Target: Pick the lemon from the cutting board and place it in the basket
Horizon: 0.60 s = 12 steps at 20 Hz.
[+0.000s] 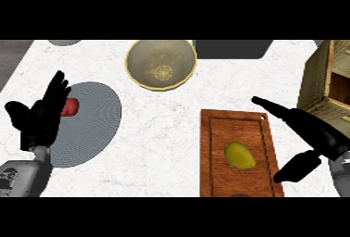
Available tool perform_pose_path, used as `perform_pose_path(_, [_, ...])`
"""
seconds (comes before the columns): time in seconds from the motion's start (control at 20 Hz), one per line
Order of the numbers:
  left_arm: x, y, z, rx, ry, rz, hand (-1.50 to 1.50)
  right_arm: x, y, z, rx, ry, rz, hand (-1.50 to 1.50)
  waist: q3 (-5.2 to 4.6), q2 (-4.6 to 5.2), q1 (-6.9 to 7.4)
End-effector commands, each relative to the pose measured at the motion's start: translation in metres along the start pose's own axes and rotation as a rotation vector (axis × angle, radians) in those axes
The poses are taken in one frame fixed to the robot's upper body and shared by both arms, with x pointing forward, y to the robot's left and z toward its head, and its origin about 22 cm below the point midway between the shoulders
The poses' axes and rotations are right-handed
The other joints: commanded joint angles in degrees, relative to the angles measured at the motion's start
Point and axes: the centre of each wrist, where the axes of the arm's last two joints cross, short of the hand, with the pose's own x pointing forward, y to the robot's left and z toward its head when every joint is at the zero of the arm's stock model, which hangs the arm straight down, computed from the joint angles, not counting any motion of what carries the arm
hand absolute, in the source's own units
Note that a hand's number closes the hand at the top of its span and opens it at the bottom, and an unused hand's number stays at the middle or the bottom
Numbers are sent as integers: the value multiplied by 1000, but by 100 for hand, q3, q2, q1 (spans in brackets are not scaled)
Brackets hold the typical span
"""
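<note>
- The right hand (311, 139) comes in at the right edge, and its arm is cut off there. Its fingers are straight and its thumb sticks out low down. It holds nothing.
- The left hand (37, 118) is at the left, fingers up and spread. It holds nothing too. It hides part of the grey plate (92, 125).
- A small red thing (70, 107) sits on that plate, half hidden behind the left hand. I cannot tell what it is.
- The bottom of the cutting board (240, 120) is cut off.
- A wooden box (328, 78) at the right edge is only partly seen, and so is a dark thing (229, 48) at the top.
- The lemon (240, 155) is yellow and egg-shaped. It lies on the brown cutting board, near the middle of the part in view. The right hand is just beside it, not touching.
- The basket (161, 64) is round and tan, near the top, well apart from the lemon.
</note>
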Motion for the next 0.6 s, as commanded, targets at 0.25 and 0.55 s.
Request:
perform_pose_path(0.25, [2,0,2,0,20,-3,0,-12,45,-9,-67,-62,4,-150,0,-3,-6])
perform_pose_path(0.55, [13,-4,17,-8,8,-16,0,-17,73,-2,-63,-53,3,-150,1,-10,0])
